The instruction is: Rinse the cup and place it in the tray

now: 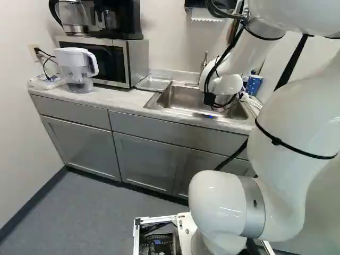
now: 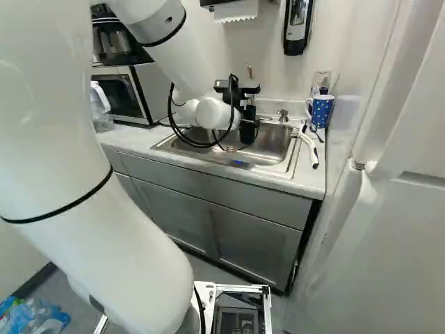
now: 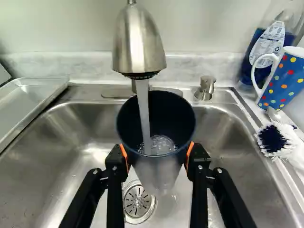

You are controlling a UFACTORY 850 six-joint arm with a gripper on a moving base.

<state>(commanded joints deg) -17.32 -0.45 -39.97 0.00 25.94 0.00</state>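
Observation:
Over the sink, my gripper (image 2: 248, 124) points down in the right base view; the cup can be made out there. The wrist view shows the gripper (image 3: 157, 157) shut on a cup (image 3: 159, 173), orange pads touching it from two sides. The cup is dark blue inside, with its mouth under the faucet (image 3: 138, 42). Running water (image 3: 144, 114) falls into it and froths inside. A shallow tray (image 3: 33, 102) lies on the counter beside the sink; it also shows between microwave and sink as the tray (image 1: 154, 83) in the left base view.
The steel sink (image 3: 71, 142) has its drain (image 3: 137, 202) below the cup. Beside it stand a dotted blue mug (image 3: 285, 78), a soap bottle (image 3: 266, 45) and a brush (image 3: 275, 140). A soap pump (image 3: 206, 88) rises from the rim. A microwave (image 1: 106, 58) and pitcher (image 1: 77, 69) share the counter.

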